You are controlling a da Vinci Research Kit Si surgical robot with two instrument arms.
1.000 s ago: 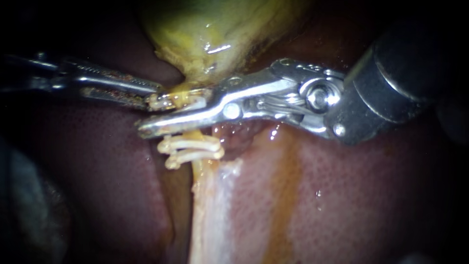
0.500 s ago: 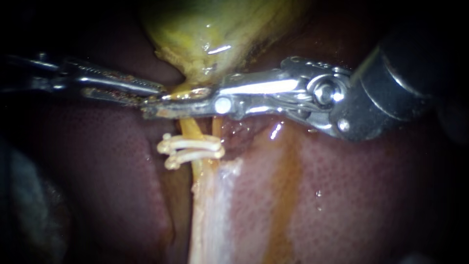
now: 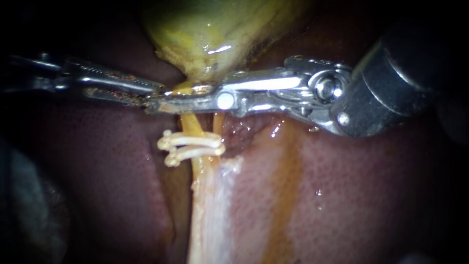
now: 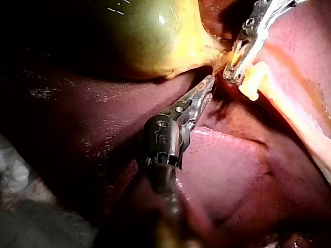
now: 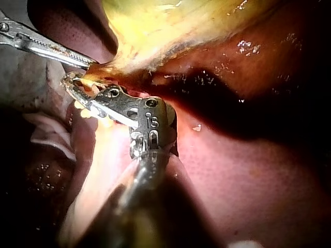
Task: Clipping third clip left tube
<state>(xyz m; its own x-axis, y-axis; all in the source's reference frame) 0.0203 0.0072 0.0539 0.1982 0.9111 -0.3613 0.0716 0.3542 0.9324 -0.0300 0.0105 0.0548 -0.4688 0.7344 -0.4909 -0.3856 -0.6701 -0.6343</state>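
Two pale clips (image 3: pixel 193 146) sit side by side on the yellow left tube (image 3: pixel 189 125), which runs down from the gallbladder neck. Just above them my right instrument (image 3: pixel 157 106) lies crosswise, its jaws pressed together on that tube; in the right wrist view the right instrument (image 5: pixel 75 83) closes on yellow tissue under the neck. My left instrument (image 3: pixel 152 94) comes in from the left, jaws shut on tissue at the gallbladder neck, its tip touching the right jaws. The left wrist view shows the left instrument (image 4: pixel 207 87) beside the right instrument (image 4: pixel 234 72).
The yellow-green gallbladder (image 3: pixel 215 29) hangs above the jaws. A thinner right tube (image 3: pixel 218 123) runs beside the left one. Dark red liver (image 3: pixel 371 195) lies around, with a pale band of tissue (image 3: pixel 210 210) running down from the clips.
My right instrument's jaws, open around the tube with a pale clip between them a second ago, have closed flat on it. The left instrument has held still.
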